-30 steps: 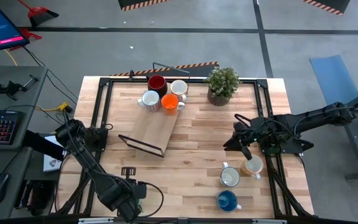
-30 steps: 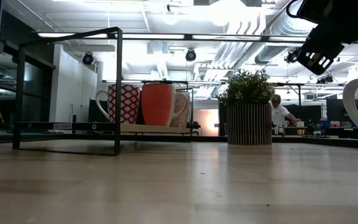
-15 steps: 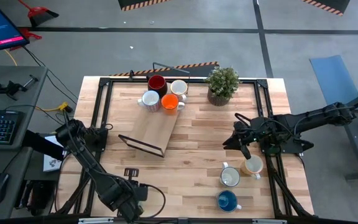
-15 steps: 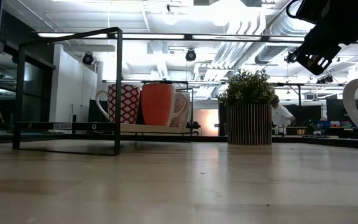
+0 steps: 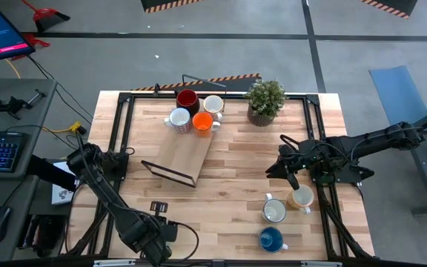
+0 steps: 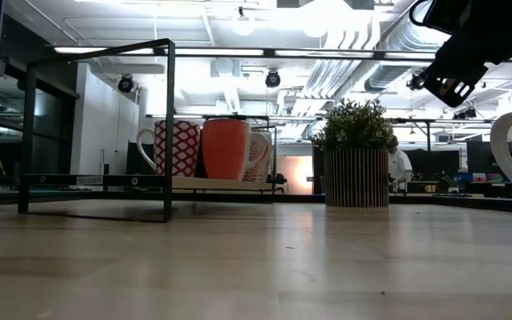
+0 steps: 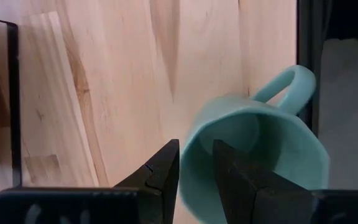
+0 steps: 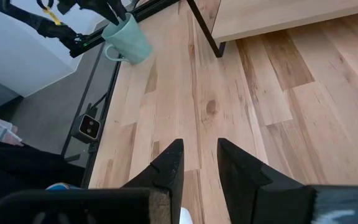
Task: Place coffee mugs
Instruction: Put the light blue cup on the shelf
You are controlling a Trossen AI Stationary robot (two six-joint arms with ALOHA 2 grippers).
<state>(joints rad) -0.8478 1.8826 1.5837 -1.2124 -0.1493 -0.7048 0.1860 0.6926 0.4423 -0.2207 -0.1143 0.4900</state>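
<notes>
A teal-green mug (image 7: pixel 253 149) hangs near the table's near left corner, with my left gripper (image 7: pixel 194 155) shut on it; the right wrist view shows the mug (image 8: pixel 128 38) too, and the arm (image 5: pixel 153 231) hides it from above. Dark red (image 5: pixel 187 98), white (image 5: pixel 213 104), patterned white (image 5: pixel 179 119) and orange (image 5: pixel 202 121) mugs stand on a wooden board (image 5: pixel 187 152). White (image 5: pixel 274 211), tan (image 5: pixel 301 197) and blue (image 5: pixel 270 239) mugs stand on the table at the near right. My right gripper (image 5: pixel 282 170) hovers open above the table's right half, holding nothing. My left gripper pinches the teal-green mug's wall at the rim (image 7: pixel 188 146), on the side opposite the handle (image 7: pixel 284 87). One finger (image 7: pixel 232 165) is inside the cup and one (image 7: pixel 163 165) is outside. The fingers point down from above. The mug hangs tilted below them, clear of the table.
A potted plant (image 5: pixel 265 101) stands at the far middle. A black wire frame (image 5: pixel 170 172) stands at the board's near end, and black rails (image 5: pixel 124 133) run along the table's sides. Bare wood lies in the table's middle and near left.
My left gripper has rolled a little about its own downward line, turning the teal-green mug with it, without shifting place. My right gripper has kept still.
</notes>
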